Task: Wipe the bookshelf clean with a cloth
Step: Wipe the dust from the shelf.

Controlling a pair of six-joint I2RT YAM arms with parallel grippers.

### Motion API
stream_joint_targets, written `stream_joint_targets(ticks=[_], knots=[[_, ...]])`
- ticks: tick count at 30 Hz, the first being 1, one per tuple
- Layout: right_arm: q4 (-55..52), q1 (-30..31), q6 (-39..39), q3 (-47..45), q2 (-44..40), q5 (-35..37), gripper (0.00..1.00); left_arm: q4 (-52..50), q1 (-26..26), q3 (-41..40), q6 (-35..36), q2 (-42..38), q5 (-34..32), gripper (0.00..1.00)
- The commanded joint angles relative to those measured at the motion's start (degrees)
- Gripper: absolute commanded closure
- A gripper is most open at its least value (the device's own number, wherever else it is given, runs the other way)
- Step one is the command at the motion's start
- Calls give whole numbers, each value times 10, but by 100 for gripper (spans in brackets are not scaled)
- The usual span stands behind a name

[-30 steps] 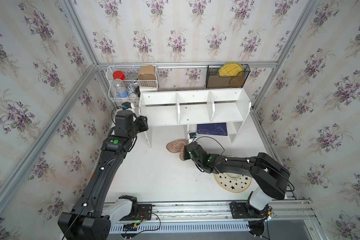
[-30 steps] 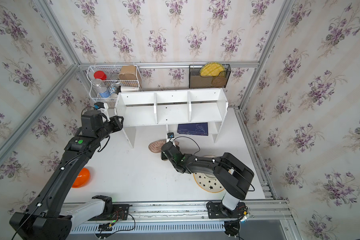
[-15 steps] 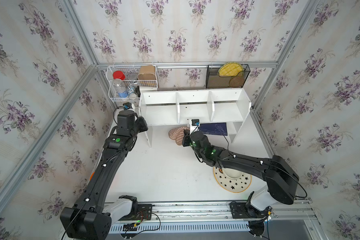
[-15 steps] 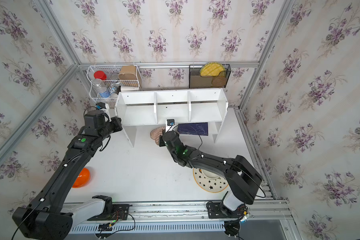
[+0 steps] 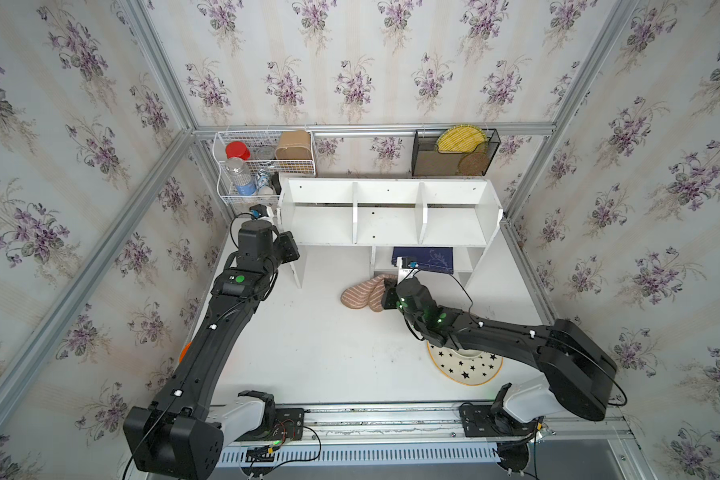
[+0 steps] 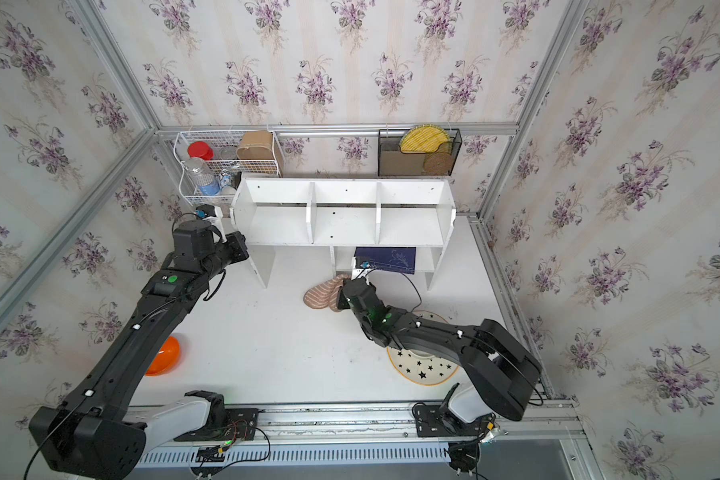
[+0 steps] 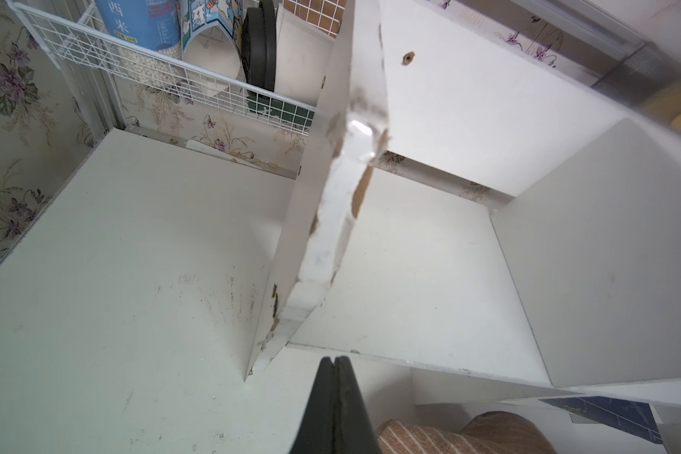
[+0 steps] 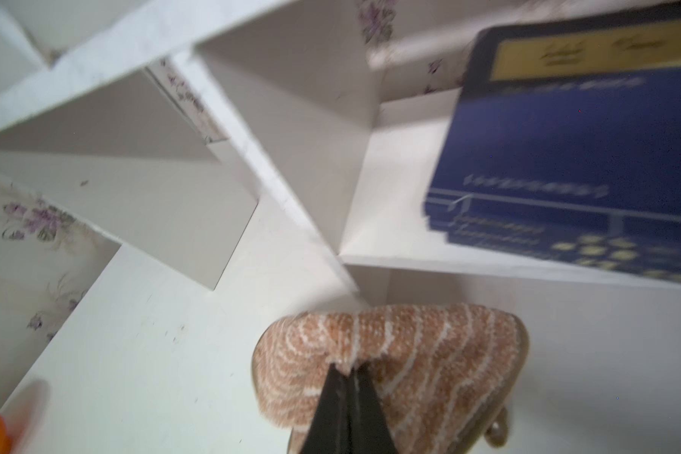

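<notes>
Top views both look down into a small booth whose walls [image 5: 350,62] carry pale striped wallpaper with purple flower sprigs, framed by aluminium rails [image 5: 371,128] at the corners and along the back. The white counter [image 5: 316,353] is marked with small dark scuffs and specks, plainest in the left wrist view near the shelf's end panel. The bookshelf [image 5: 387,226] stands against the back wall, its three upper compartments bare; the front edge of its end panel is chipped, with brown showing through. A dark blue book [image 5: 427,259] lies on the lower shelf. On the back wall hang a white wire basket [image 5: 262,166] of containers and a black mesh rack [image 5: 454,153]. A star-patterned plate [image 5: 466,370] sits on the counter under the right arm, and an orange bowl [image 6: 165,355] lies beside the left arm. The right end effector [image 8: 348,371] is pinched onto the striped tan cloth [image 5: 362,293], bunched just in front of the lower shelf's inner leg; the blurred wrist view leaves it unclear whether the cloth rests on the counter. The left end effector [image 7: 335,363] has its fingers pressed together on nothing, close to the chipped end panel.
</notes>
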Motion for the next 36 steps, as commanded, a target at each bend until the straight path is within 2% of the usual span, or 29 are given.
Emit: stream_joint_targets(ticks=[1,5,8,13,16,19,26,29,32,36], knots=[[-23,-44,-5,-40,-57,37,100,16,0,-4,-9,-6,-2,100],[-48,-144,-6,-97,-141,13,100,17,-2,-13,-15,-11,-5,100],[-73,-219,-30,-95,-170,-16,100,14,-3,-16,-15,-10,-14,100],[-91,-272,-72,-68,-156,-46,100,12,-4,-16,-17,-11,-19,100],[-91,-276,-92,-61,-134,-53,100,14,-7,-18,-14,-11,-20,100],[-85,-276,-78,-78,-149,-67,100,14,-12,-21,-9,-12,-27,100],[-91,-265,-23,-165,-295,-63,100,17,-18,-26,-7,-12,-30,100],[-103,-258,-19,-185,-328,-69,100,18,-19,-29,-7,-11,-31,100],[-80,-254,-26,-199,-325,-109,100,21,-19,-34,-4,-13,-33,100],[-27,-249,-35,-188,-279,-165,100,23,-20,-34,0,-9,-37,100]])
